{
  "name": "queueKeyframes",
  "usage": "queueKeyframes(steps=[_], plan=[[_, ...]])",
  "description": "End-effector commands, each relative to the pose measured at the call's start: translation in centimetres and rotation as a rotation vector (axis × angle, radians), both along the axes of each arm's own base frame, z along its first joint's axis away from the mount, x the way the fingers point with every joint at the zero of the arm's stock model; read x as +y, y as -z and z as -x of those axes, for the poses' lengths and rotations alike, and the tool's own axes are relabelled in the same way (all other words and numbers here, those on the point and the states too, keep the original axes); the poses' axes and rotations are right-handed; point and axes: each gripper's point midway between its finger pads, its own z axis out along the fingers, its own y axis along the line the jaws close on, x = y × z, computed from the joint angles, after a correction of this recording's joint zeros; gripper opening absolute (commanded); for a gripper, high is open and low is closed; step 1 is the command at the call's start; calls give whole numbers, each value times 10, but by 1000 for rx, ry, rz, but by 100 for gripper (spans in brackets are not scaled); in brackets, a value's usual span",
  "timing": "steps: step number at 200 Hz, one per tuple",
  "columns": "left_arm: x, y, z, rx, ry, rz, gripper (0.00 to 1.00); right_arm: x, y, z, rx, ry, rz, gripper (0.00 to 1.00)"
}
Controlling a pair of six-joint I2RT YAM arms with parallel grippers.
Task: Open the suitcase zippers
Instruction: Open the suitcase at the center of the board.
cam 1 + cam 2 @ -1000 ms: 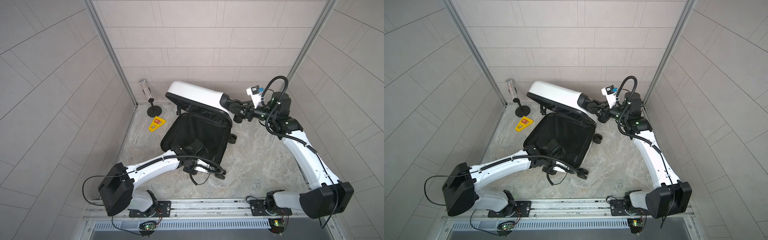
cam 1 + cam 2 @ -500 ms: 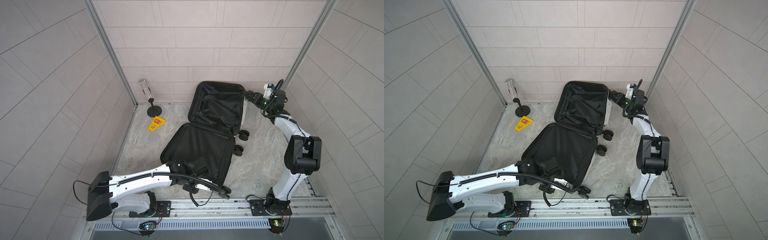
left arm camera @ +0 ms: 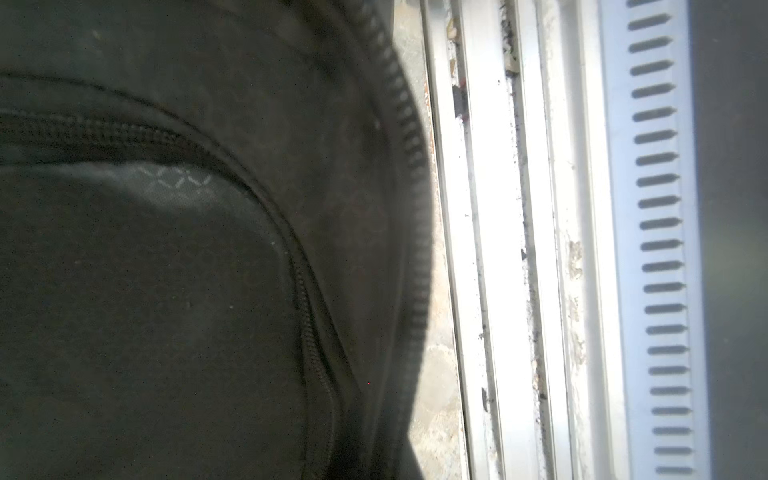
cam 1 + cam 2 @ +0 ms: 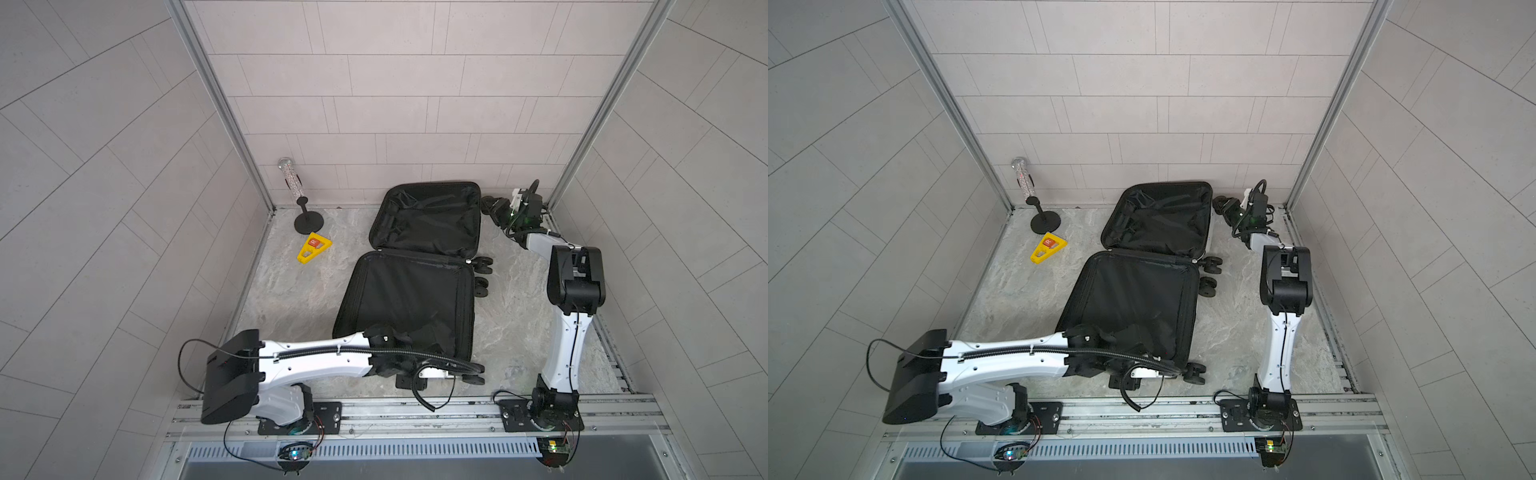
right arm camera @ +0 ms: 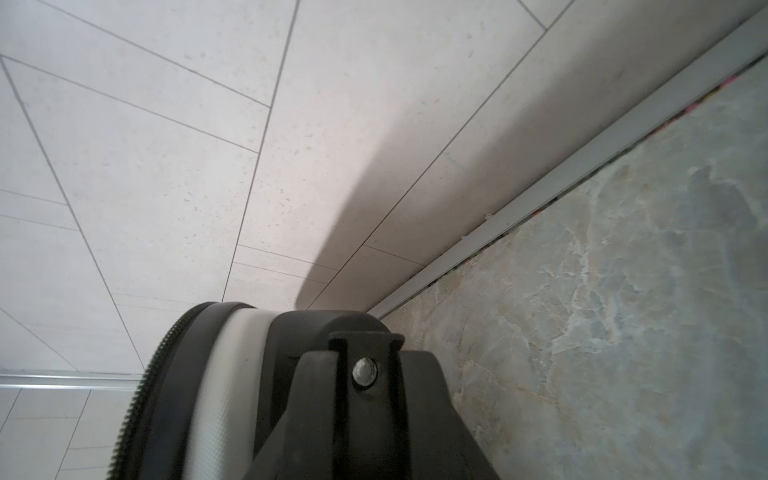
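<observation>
The suitcase [image 4: 415, 291] lies unzipped and spread open in the middle of the worktop [image 4: 299, 299], its black lining facing up in both top views. One half is toward the front rail [image 4: 415, 409] and the other toward the back wall.

Nearest, the left arm [image 4: 316, 357] reaches across the front end of the near half. The left end effector [image 4: 434, 337] sits low over the lining there. It is closed, black against black, and I cannot tell whether it pinches anything. The left wrist view shows only lining, an inner pocket zipper [image 3: 309, 332] and the parted teeth of the zippers [image 3: 409, 137] along the case's rim, with the rail just beyond.

Black wheels [image 4: 482, 274] line the case's right side. At the far right corner of the far half, the right end effector [image 4: 493, 206] is up against the case. In the right wrist view a black wheel mount [image 5: 365, 374] with a silver bolt fills the foreground beside the white shell [image 5: 232, 374]. No fingers show, so I cannot tell how wide it stands or whether it grips.

To the left, well apart from the case, lies a yellow triangular piece [image 4: 309, 253]. Its orange label [image 4: 316, 242] carries a white mark that looks like an R. Behind it a glittery tube [image 4: 293, 183] stands on a black stand.
</observation>
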Motion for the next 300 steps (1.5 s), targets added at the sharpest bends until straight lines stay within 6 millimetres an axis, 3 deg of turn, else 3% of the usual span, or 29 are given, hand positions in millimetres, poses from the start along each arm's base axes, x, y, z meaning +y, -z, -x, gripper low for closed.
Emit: queueKeyframes(steps=[1,29,40,60,69,88,104,116,129,144,162,174,189,221,225,264,292,300], plan=[[-30,-10,-2,63,-83,77,0,-10,-15,-11,-86,47,100,35],[-40,-12,-3,84,-102,99,0,-25,5,-4,-1,77,164,56],[-43,-17,-5,78,-112,119,8,-34,9,0,25,96,186,62],[-50,-30,-10,68,-135,166,42,-49,1,10,18,127,220,77],[-51,-38,-11,64,-142,187,56,-55,-5,16,21,136,248,99],[-52,-62,-28,30,-225,260,81,-62,-22,30,6,148,305,100],[-41,-91,-64,-15,-363,367,100,-63,-36,50,3,139,400,100],[-20,-116,-102,-46,-514,462,100,-65,-44,71,10,141,487,100],[18,-141,-150,-105,-722,571,100,-70,-51,96,15,150,589,100],[74,-159,-200,-197,-959,695,100,-76,-53,125,34,158,706,100],[162,-175,-245,-371,-1281,833,100,-83,-47,157,61,171,826,100],[213,-174,-262,-437,-1444,868,100,-86,-40,176,66,183,880,100],[262,-159,-273,-553,-1595,799,100,-89,-28,198,70,215,913,100],[334,-120,-275,-760,-1790,650,100,-89,-9,229,27,267,940,100],[340,-116,-274,-774,-1805,654,100,-88,2,236,39,263,940,100],[376,-57,-263,-814,-1878,587,100,-82,34,260,-3,288,932,100],[373,-37,-285,-822,-1823,673,100,-75,47,259,-72,294,901,100],[374,-23,-289,-779,-1839,646,100,-68,49,253,-87,249,894,100]])
